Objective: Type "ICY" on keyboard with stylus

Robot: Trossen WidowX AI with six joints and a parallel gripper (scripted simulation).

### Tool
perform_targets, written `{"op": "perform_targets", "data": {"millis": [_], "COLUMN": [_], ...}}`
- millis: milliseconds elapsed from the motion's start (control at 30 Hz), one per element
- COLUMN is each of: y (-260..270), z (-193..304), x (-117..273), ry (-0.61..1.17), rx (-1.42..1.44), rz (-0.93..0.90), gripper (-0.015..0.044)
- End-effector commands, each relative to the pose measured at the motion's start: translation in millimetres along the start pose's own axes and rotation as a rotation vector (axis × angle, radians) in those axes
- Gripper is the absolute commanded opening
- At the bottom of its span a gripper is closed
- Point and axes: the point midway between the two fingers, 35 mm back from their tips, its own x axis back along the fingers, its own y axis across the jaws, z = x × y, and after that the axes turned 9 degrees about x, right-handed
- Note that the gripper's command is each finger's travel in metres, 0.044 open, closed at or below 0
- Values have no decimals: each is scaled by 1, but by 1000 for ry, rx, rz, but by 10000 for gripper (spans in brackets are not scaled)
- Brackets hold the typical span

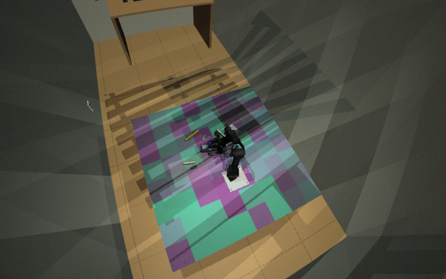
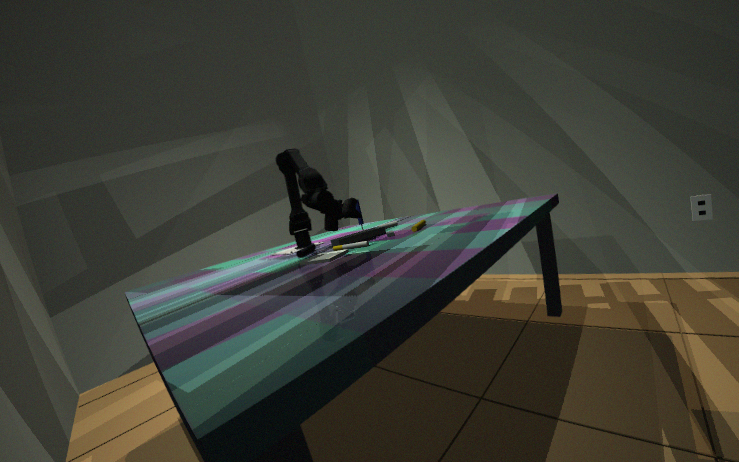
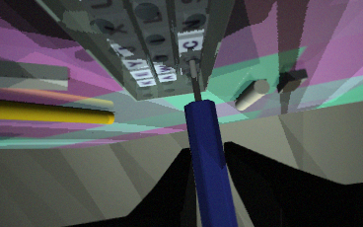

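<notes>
The desk (image 1: 197, 225) (image 2: 280, 344) (image 3: 263, 64) carries everything, with the arm (image 1: 237, 152) (image 2: 293, 189) folded above it; if the wrist is tipped during a press, the aim is likely to be thrown off. To the left of the arm's base and farther away, the keyboard (image 1: 205, 148) (image 2: 360, 236) (image 3: 150, 38) lies on the desk, where it could be slid by a slanted push. The gripper (image 1: 213, 144) (image 2: 357, 213) (image 3: 207, 152) is clenched around the blue stylus (image 1: 209, 143) (image 2: 360, 219) (image 3: 206, 148), held at its handle; under a firm push the handle could be twisted or driven back between the 2 fingers. The thin tip is seen just beside the C key (image 3: 190, 44), and whether any key is touched cannot be told. If C is the present target, a neighbour could be pressed instead, since the nearer key is covered by the tip, and the word would be spoiled by 1 stray letter.
</notes>
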Motion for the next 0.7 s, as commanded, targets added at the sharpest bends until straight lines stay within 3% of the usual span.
{"op": "perform_targets", "data": {"millis": [0,667], "y": [-1,-2], "z": [-2,-10], "x": [-2,-6], "ry": [4,4], "rx": [-6,-6], "rz": [1,1], "gripper": [81,81]}}
